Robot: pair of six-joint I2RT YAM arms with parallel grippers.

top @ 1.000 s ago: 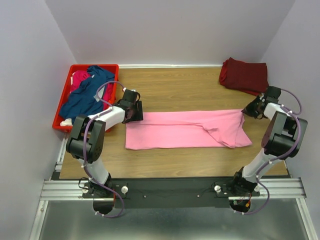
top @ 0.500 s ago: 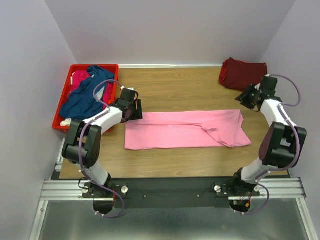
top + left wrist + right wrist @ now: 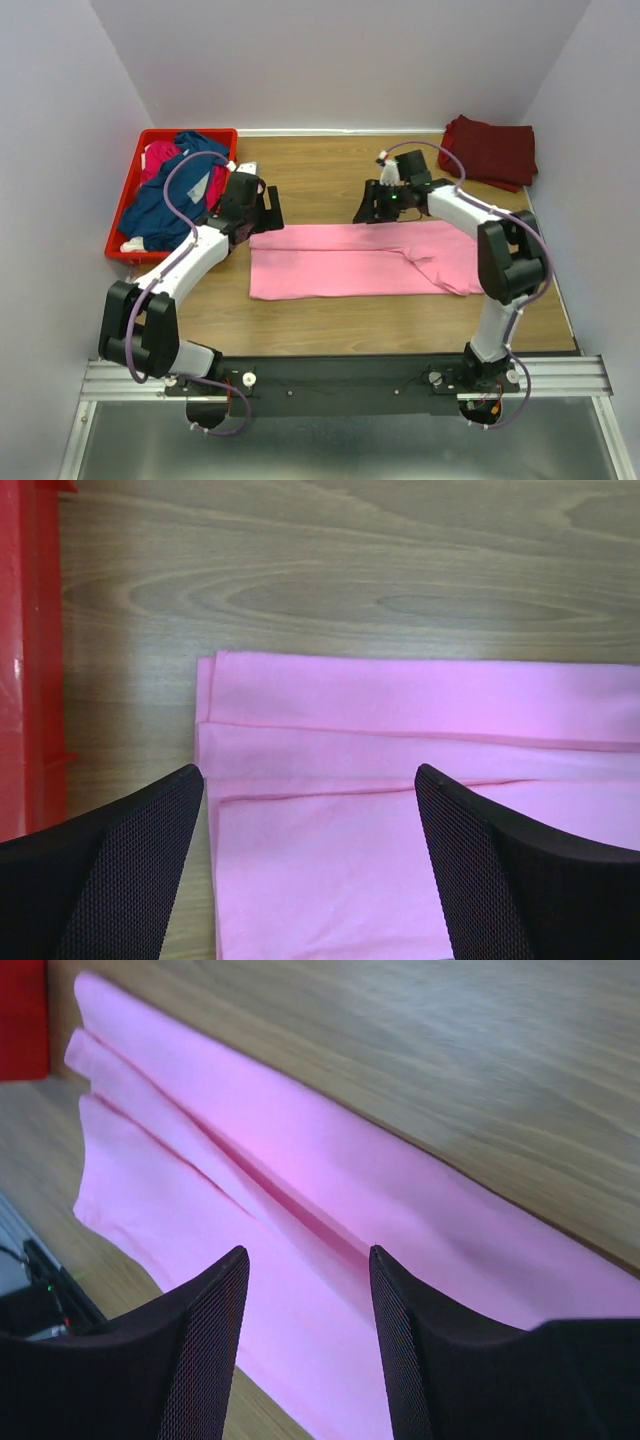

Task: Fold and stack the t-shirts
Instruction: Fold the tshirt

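Observation:
A light pink t-shirt (image 3: 360,262), folded into a long strip, lies flat across the middle of the table (image 3: 330,180). My left gripper (image 3: 264,210) hovers open over the strip's left end (image 3: 400,705), with only cloth and wood between its fingers (image 3: 120,860). My right gripper (image 3: 368,207) hangs open above the far edge of the pink shirt (image 3: 300,1160) near its middle, holding nothing. A folded dark maroon t-shirt (image 3: 492,150) sits at the far right corner. Navy blue (image 3: 172,197) and magenta (image 3: 160,158) t-shirts lie crumpled in the crate.
A red plastic crate (image 3: 117,222) stands at the table's left edge, close to my left gripper; its wall (image 3: 25,630) shows in the left wrist view. Grey walls close in the back and both sides. The arms' base rail (image 3: 340,378) runs along the near edge.
My right arm swung from the far right edge to the middle of the pink shirt's far side and its jaws opened. My left gripper shifted a little farther back and opened wider.

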